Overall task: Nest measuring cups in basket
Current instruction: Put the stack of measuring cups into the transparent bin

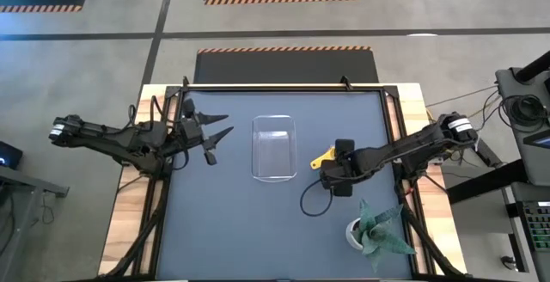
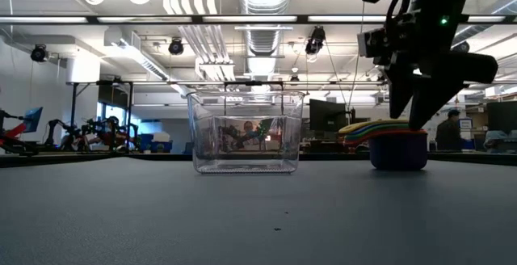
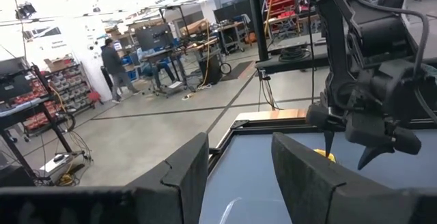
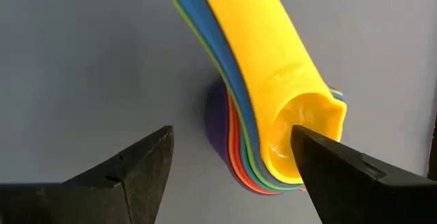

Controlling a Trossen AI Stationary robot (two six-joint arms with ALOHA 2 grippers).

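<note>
The measuring cups (image 4: 273,108) sit nested in one stack on the grey mat to the right of the basket. The purple one (image 2: 398,152) is at the bottom and the yellow one (image 1: 322,156) on top, with the handles fanned toward the basket. The basket (image 1: 274,147), a clear bin, stands upright on its base at mid table (image 2: 246,132). My right gripper (image 4: 232,135) hangs open over the stack, pointing down. One finger is over bare mat and the other (image 4: 341,169) is at the yellow bowl. My left gripper (image 1: 219,131) waits open left of the basket. My right gripper comes at the cup stack from above with open fingers. One fingertip (image 4: 304,138) lies over the yellow cup's bowl (image 4: 293,125). In the low view the fingers (image 2: 420,107) reach down to the stack's top. I cannot tell whether they touch it.
A white pot with a green plant (image 1: 369,229) stands near the table's near right corner, close in front of my right arm. A black cable (image 1: 311,200) loops in the air by that arm. Open mat lies between the stack and the basket, and in front of the basket (image 2: 242,216).
</note>
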